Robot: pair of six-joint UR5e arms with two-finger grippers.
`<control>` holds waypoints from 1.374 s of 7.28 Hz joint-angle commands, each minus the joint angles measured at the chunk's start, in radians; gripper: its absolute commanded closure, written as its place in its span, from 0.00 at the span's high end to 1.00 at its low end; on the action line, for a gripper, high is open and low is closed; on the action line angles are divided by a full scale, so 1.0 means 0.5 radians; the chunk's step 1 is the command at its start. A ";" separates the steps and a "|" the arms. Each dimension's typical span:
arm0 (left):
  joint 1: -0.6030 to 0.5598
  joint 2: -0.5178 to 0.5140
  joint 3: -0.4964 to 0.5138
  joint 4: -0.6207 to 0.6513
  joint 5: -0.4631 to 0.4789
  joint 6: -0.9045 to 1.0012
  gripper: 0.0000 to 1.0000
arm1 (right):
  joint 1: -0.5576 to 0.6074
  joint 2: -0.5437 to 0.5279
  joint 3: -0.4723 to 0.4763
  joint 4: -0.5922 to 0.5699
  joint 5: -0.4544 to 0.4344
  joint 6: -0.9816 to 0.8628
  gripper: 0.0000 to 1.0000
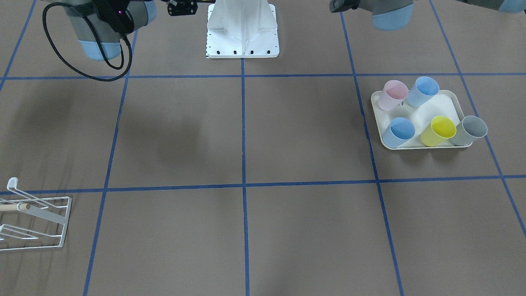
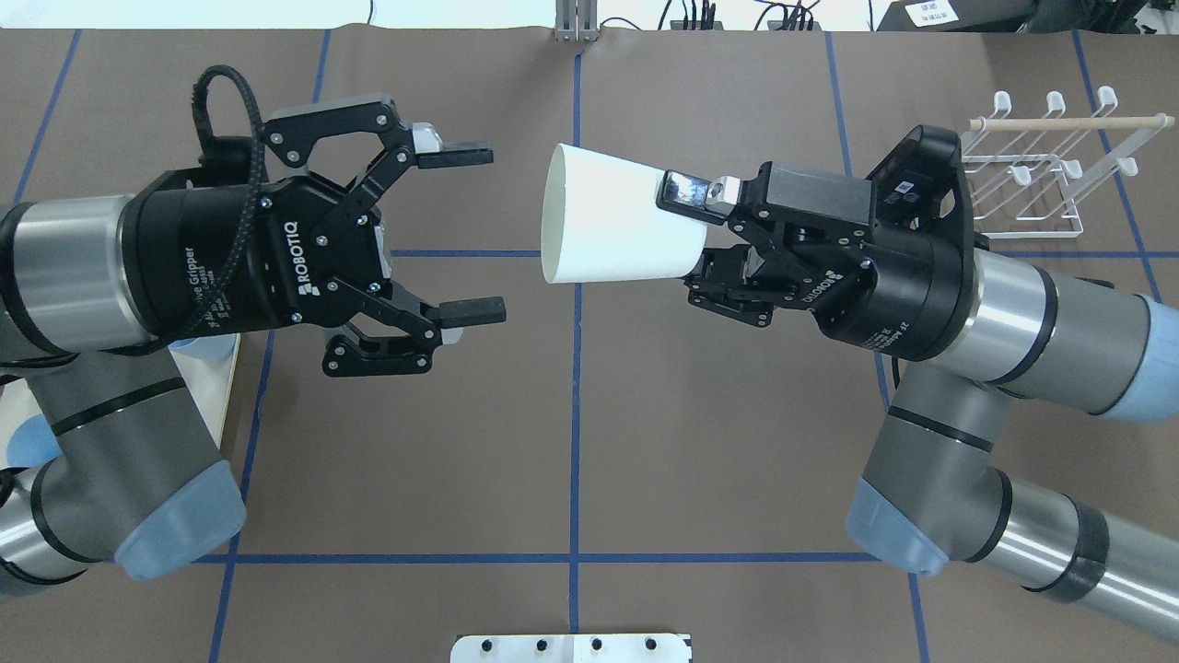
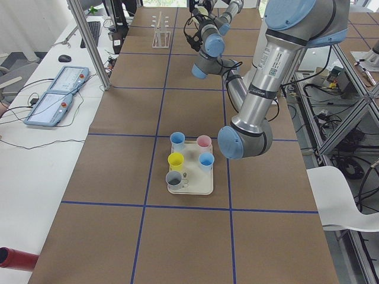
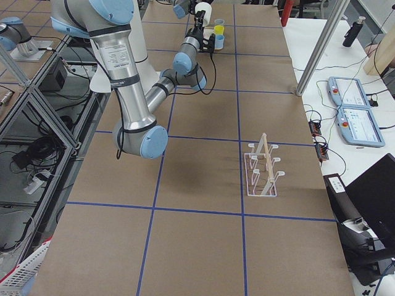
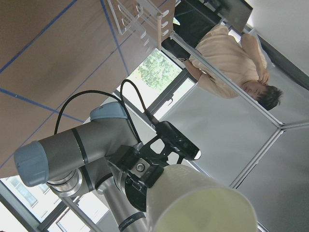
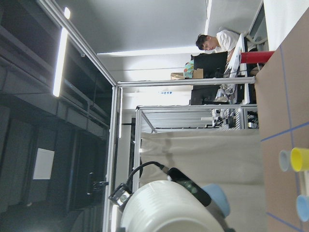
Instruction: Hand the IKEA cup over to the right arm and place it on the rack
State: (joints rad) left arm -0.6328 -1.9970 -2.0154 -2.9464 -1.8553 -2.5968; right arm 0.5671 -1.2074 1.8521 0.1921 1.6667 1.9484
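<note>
So, the white cup (image 2: 612,216) is up in the air, lying on its side. R gripper (image 2: 693,235) has its fingers (image 2: 709,191) clamped on the cup's small closed end. The cup's big open mouth points at L gripper (image 2: 470,232). L gripper's fingers (image 2: 472,311) are wide apart & hold nothing. The cup's mouth is just past their tips, not touching. The white wire rack (image 2: 1041,175) stands on the table (image 2: 571,442), behind R gripper's fingers, well apart from the cup. A cream tray (image 1: 446,98) w/ pink, yellow, grey & 2 blue cups sits on L gripper's side, well apart from all fingers.
</note>
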 commanded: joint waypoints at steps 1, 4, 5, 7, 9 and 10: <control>-0.102 0.237 0.009 0.088 -0.029 0.396 1.00 | 0.162 -0.091 -0.239 -0.019 0.126 -0.388 0.16; -0.549 0.398 0.021 0.782 -0.580 1.361 1.00 | 0.961 -0.113 -0.599 -0.351 1.074 -0.649 0.11; -0.651 0.414 0.021 1.003 -0.651 1.620 1.00 | 1.131 -0.141 -0.596 -0.554 1.255 -0.836 0.12; -0.698 0.438 0.036 1.186 -0.649 1.824 1.00 | 1.371 -0.248 -0.572 -0.803 1.305 -1.161 0.12; -0.710 0.481 0.039 1.190 -0.646 1.840 1.00 | 1.672 -0.303 -0.535 -1.195 1.544 -1.686 0.12; -0.710 0.481 0.049 1.190 -0.643 1.840 1.00 | 1.773 -0.379 -0.538 -1.306 1.596 -1.897 0.11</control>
State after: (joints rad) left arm -0.9867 -1.7618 -1.9949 -2.3538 -2.1783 -1.6810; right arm 1.3807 -1.3610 1.5797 -0.3751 2.4194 1.1374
